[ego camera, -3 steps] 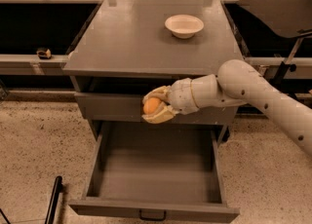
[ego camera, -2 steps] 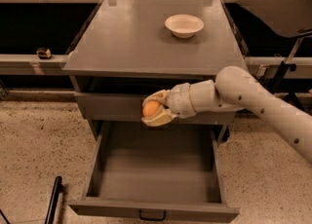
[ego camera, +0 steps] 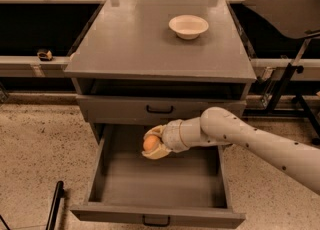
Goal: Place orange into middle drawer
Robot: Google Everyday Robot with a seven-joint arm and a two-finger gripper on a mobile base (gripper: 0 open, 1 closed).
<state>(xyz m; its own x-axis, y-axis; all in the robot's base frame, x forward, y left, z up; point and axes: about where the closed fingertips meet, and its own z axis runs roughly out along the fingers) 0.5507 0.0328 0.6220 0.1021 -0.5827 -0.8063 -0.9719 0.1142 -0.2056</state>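
The square grey-painted wooden cabinet point(ego camera: 145, 49) fills the middle of the scene. The wide, deep grey middle drawer point(ego camera: 160, 186) is pulled out toward 6 o'clock, with its small black bar handle on the near front. Above it, the closed grey upper drawer point(ego camera: 125, 109) sits flush with the cabinet and has a black handle of its own.

The robot's thick white arm point(ego camera: 260, 141) reaches in from 4 o'clock, across the open drawer's right wall. At its tip the cream-coloured two-finger gripper point(ego camera: 151, 144) hangs over the back part of the open drawer, toward its 11 o'clock corner and just below the upper drawer's front. Its fingers are clamped around the small, round orange fruit point(ego camera: 149, 143), one above it and one below. The orange is held in the air above the drawer floor, not resting on it.

On the cabinet top, toward 1 o'clock, stands a shallow white bowl point(ego camera: 188, 26).

A moment ago the gripper held the orange higher, in front of the upper drawer's face. It has since come down and a little toward 9 o'clock, into the mouth of the open drawer. The bowl and both drawers are where they were.
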